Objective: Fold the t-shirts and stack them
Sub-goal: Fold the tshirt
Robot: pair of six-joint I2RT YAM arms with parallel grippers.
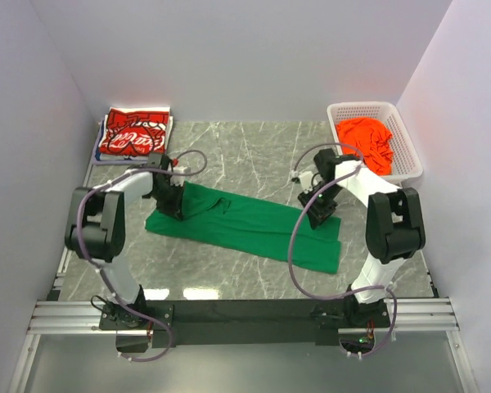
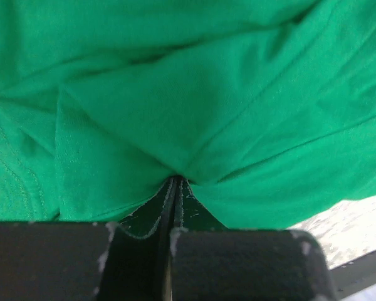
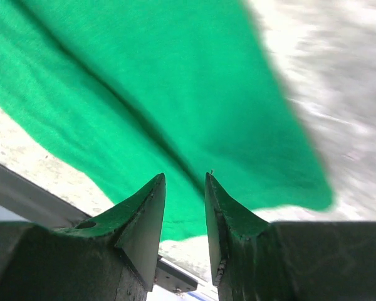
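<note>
The green t-shirt lies as a long, narrow band across the middle of the table, running from left of centre down toward the lower right of the overhead view. Its shape suggests it is already folded lengthwise and now needs its ends brought together. The left gripper sits on the band's left end. In its wrist view the fingers are pressed together on a pinch of green cloth, and the fabric puckers into creases that run to the tips, so the hold looks firm enough to lift that end. The right gripper is over the band's lower right part, close to the far corner. In its wrist view the fingers stand apart with a clear gap, and the cloth shows beyond them rather than caught between them. That picture is blurred on its right side, so contact with the shirt cannot be settled. Having one gripper at each end makes sense for a fold across the length, since one end can be brought over to the other. The red t-shirt with white print rests folded at the upper left corner of the table, likely the start of the stack. The orange t-shirt is crumpled inside the white basket at the upper right and seems yet to be folded.
</note>
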